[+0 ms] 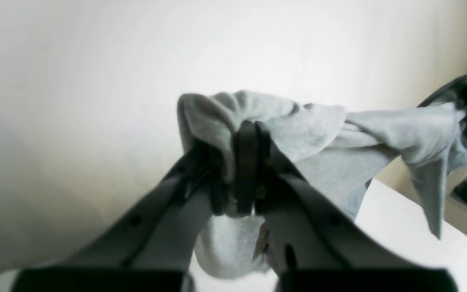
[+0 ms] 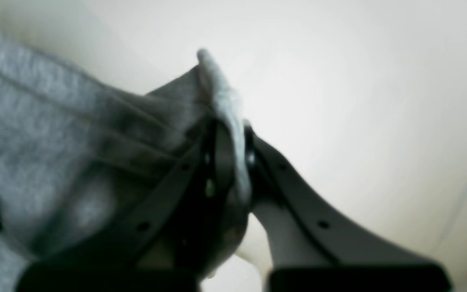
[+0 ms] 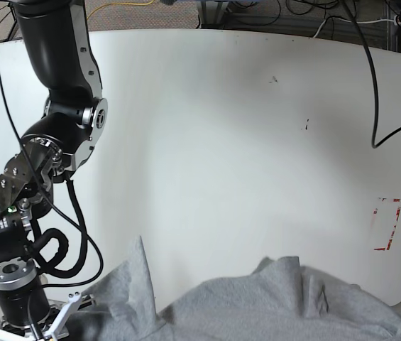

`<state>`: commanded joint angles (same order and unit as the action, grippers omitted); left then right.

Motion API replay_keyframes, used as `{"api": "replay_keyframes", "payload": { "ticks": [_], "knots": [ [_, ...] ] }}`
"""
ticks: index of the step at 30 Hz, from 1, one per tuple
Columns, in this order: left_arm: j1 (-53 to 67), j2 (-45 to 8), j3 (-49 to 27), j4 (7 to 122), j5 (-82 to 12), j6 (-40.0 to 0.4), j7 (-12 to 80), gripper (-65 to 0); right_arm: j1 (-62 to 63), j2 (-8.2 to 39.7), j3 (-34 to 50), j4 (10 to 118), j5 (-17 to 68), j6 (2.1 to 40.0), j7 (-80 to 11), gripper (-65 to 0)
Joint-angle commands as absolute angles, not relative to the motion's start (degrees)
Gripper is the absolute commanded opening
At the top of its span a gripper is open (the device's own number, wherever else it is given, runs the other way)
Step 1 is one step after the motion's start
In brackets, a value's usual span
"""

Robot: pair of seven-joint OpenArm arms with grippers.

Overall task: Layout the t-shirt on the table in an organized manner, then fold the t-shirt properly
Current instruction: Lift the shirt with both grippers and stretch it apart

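Heather-grey cotton t-shirt hangs bunched above the glossy white tabletop, left claw and right claw each pinching an edge, seemingly to spread it flat.

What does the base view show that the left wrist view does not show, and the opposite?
Only the base view shows the red-and-white tape mark, the black cables and the wide spread of the table. Only the left wrist view shows the left tool shut on a bunched part of the t-shirt, which stretches toward the picture's right edge. Both show the grey t-shirt and the white table.
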<state>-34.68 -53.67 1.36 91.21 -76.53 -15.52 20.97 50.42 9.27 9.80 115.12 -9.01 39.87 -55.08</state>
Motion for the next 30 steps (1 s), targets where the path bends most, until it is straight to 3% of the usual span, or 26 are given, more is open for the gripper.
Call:
{"api": "replay_keyframes", "payload": {
  "ticks": [7,16,21,27,30],
  "knots": [
    [-29.67,-53.23,3.12,92.35,-76.62,-15.60,22.02,-64.7,42.51,10.42,12.35,115.38,-8.66,39.87,-55.08,-64.2],
    [-8.84,-48.13,-3.30,98.07,-76.26,-15.60,22.02,-64.9,24.92,9.71,20.35,115.56,-8.57,40.00,-51.82,-64.2],
    [5.76,-42.07,-8.40,101.58,-73.36,-15.60,22.20,-64.9,14.02,5.14,27.03,115.56,-8.57,40.00,-49.36,-64.4],
    [17.71,-38.37,-9.80,105.54,-67.38,-15.87,22.02,-65.0,3.03,0.57,31.43,115.47,-8.57,40.00,-45.58,-64.4],
    [21.93,-36.70,-11.12,105.80,-65.19,-18.51,22.20,-65.0,-1.63,-1.45,32.04,115.47,-8.57,40.00,-44.44,-64.5]
  ]
}}
